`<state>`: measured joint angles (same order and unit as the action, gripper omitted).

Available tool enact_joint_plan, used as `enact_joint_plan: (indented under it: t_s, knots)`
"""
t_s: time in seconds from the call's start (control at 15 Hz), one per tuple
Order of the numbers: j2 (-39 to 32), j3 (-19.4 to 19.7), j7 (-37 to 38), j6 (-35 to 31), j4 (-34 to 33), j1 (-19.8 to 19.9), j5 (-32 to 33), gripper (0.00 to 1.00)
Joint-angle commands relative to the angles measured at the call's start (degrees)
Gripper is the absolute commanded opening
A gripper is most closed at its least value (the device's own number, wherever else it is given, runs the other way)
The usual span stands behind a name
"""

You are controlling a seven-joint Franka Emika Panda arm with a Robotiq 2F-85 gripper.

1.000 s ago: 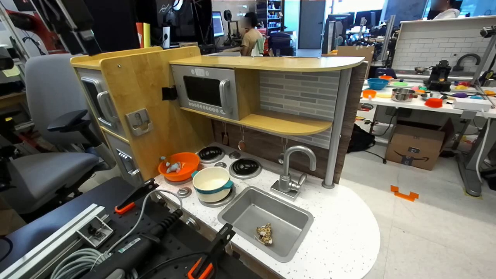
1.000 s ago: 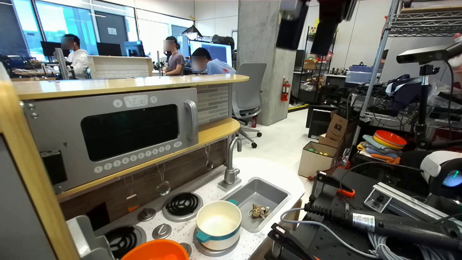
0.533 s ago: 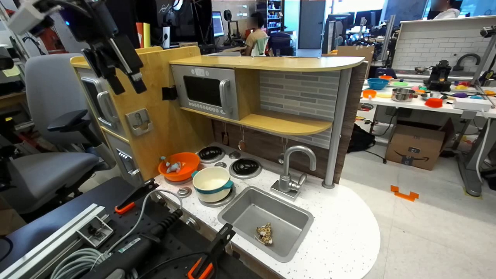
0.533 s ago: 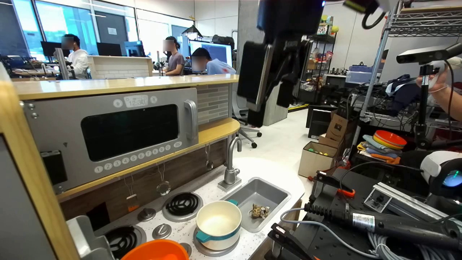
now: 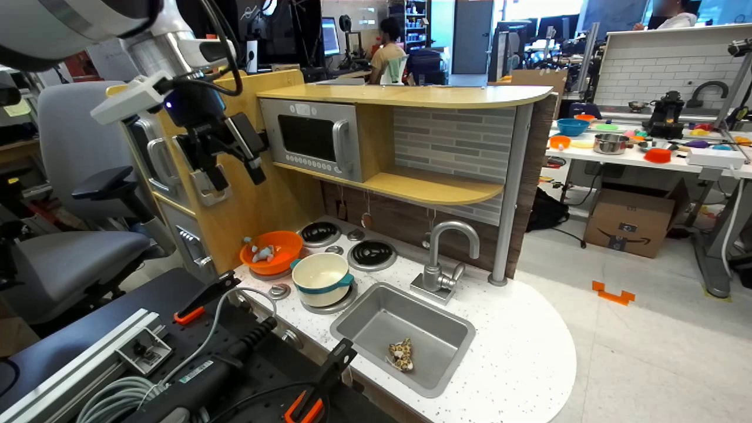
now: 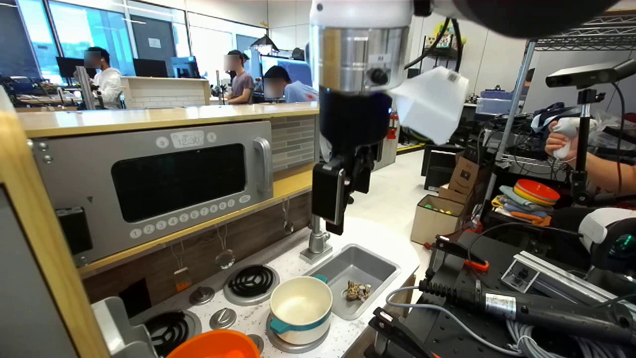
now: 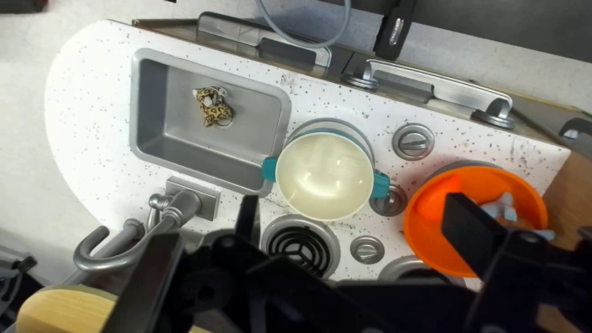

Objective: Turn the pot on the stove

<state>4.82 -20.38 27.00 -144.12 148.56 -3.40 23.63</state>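
The pot [image 5: 321,276] is a round cream pot with a teal band and two teal side handles. It stands upright on a front burner beside the sink, also in an exterior view [image 6: 301,303] and the wrist view [image 7: 323,178]. The stove [image 7: 344,231] is a white speckled top with round black burners and grey knobs. One handle partly covers a knob in the wrist view. My gripper [image 5: 239,178] is open and empty, pointing down, high above the stove and apart from the pot. Its fingers are spread wide in the wrist view [image 7: 352,203].
An orange bowl [image 7: 430,231] with a grey-blue toy stands on a burner beside the pot. The sink [image 5: 432,385] holds a leopard-print toy [image 5: 401,355]. A faucet [image 5: 435,247], the microwave [image 5: 311,138] and a wooden shelf [image 5: 440,187] rise behind. A wooden side wall [image 5: 276,200] stands near the gripper.
My arm has come down from the top of the exterior views, toward the stove, with the gripper open. The pot, bowl and toys have not moved.
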Motion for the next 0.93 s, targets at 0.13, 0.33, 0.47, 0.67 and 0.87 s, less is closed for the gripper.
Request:
enact_joint_plan:
  t_s: [0.13,0.33,0.47,0.67,0.87]
  knots:
    - [-16.99,6.05,4.95,-1.44,-9.06,-3.80,12.04,1.00]
    - [-25.42,10.49,2.59,-2.03,-15.15,-7.52,14.17,1.00]
    - [-30.13,12.82,0.18,-2.28,-19.13,-9.88,14.60,1.00]
    - [-36.11,15.39,-3.93,-2.33,-24.39,-12.81,14.37,1.00]
    - [-40.56,16.96,-8.30,-3.12,-27.51,-14.65,14.29,1.00]
